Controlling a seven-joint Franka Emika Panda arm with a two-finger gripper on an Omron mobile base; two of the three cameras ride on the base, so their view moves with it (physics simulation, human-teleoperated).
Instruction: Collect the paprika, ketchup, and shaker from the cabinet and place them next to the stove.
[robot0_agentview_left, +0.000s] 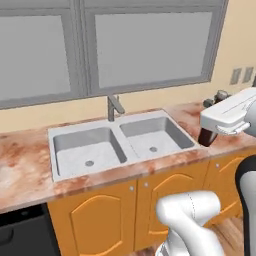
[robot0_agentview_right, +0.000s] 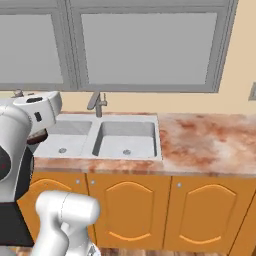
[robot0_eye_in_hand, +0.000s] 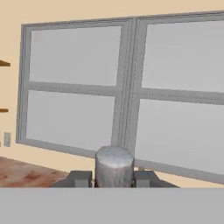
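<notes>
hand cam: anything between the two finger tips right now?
Yes. In the hand view the shaker stands between the gripper finger tips, clamped on both sides.

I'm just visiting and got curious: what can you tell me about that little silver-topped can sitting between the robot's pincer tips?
The shaker is a small, stubby, dark brown cylinder with a rounded, paler, metallic-looking top. It stands upright in the hand view, clamped between the pincer, one dark finger pressing each side. Behind it is a large grey-framed window.

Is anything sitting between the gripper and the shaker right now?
No. In the hand view the shaker already sits between the two fingers of the gripper, which is shut on it; nothing visible lies between them.
</notes>
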